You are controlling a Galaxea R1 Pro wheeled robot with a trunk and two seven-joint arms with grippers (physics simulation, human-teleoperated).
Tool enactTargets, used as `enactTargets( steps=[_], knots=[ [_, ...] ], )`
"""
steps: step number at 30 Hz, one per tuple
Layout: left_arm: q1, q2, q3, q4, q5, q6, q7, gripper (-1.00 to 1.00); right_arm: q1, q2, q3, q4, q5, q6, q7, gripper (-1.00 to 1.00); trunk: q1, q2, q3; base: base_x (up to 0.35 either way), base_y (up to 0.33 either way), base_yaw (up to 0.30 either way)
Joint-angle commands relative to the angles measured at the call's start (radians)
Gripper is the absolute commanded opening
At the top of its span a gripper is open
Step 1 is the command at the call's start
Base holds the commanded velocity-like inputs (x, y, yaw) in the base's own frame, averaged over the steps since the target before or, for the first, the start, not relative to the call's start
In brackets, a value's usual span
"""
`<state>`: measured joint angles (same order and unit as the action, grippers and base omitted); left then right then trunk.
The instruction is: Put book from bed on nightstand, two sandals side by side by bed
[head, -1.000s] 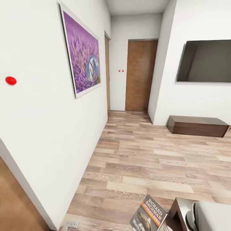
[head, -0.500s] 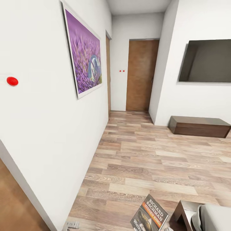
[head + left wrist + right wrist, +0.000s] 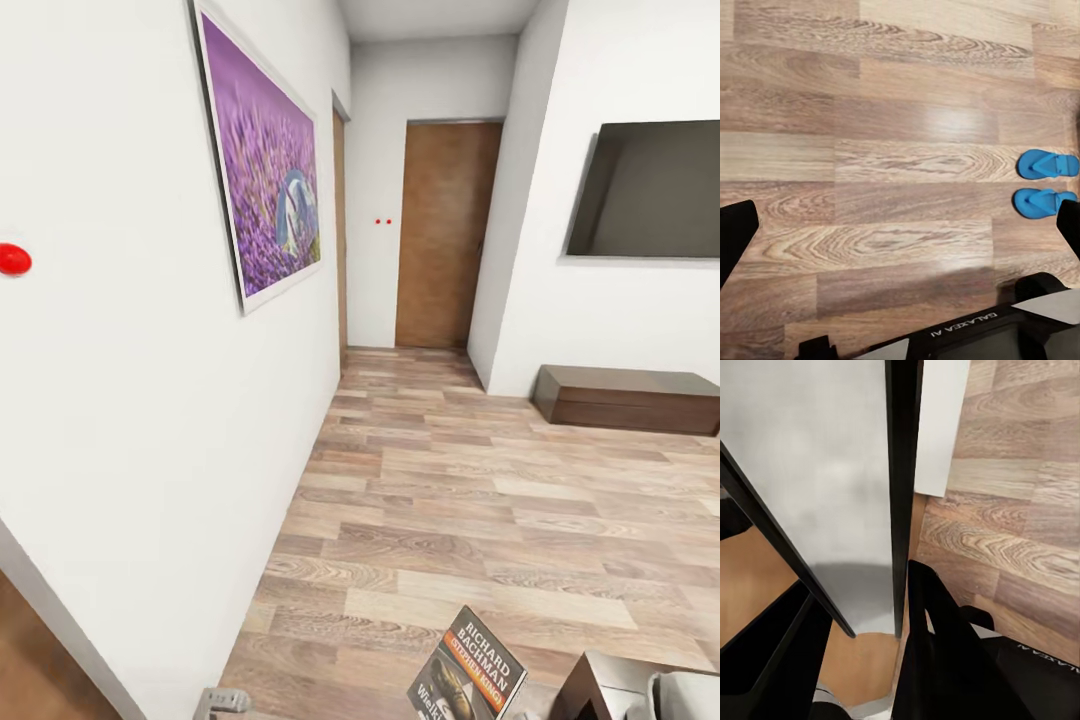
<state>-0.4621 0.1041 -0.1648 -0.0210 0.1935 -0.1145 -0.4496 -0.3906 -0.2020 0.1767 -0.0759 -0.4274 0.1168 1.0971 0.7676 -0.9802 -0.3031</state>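
The book (image 3: 468,668), dark grey with an orange band and white "Richard Bachman" lettering, stands tilted at the bottom edge of the head view, above the plank floor. In the right wrist view the book (image 3: 901,472) shows edge-on as a wide pale block of pages between two dark cover edges, and my right gripper (image 3: 870,652) is shut on it. The two blue sandals (image 3: 1044,182) lie side by side on the floor in the left wrist view, apart from my left gripper (image 3: 900,232), which is open with nothing between its fingers. A dark brown corner of the bed (image 3: 600,692) shows at the lower right.
A white wall with a purple lavender picture (image 3: 265,180) runs close along my left. A wooden door (image 3: 445,235) closes the hallway ahead. A dark TV (image 3: 650,190) hangs on the right wall above a low dark bench (image 3: 625,398). My base (image 3: 967,337) shows near the sandals.
The camera has shifted a little, so the door, TV and bench sit slightly further right in the picture. The book stays at the same place in the view, still held.
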Motion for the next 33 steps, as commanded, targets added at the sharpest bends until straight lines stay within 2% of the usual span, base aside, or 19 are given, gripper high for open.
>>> enactTargets(
  steps=[1, 21, 33],
  knots=[
    [-0.001, 0.000, -0.009, 0.001, 0.009, -0.004, -0.003, 1.00, -0.001, 0.000, 0.006, -0.001, -0.011, 0.010, 0.003, -1.00, 0.001, -0.001, -0.001, 0.294, 0.113, 0.000],
    [0.000, 0.000, -0.009, 0.001, 0.009, -0.004, -0.003, 1.00, -0.001, 0.000, 0.006, -0.001, -0.011, 0.010, 0.003, -1.00, 0.001, -0.001, -0.001, 0.222, 0.091, 0.000],
    [-0.001, 0.000, -0.009, 0.001, 0.009, -0.004, -0.004, 1.00, -0.001, 0.000, 0.006, -0.001, -0.011, 0.010, 0.003, -1.00, 0.001, -0.001, -0.001, 0.229, 0.008, 0.000]
  ],
)
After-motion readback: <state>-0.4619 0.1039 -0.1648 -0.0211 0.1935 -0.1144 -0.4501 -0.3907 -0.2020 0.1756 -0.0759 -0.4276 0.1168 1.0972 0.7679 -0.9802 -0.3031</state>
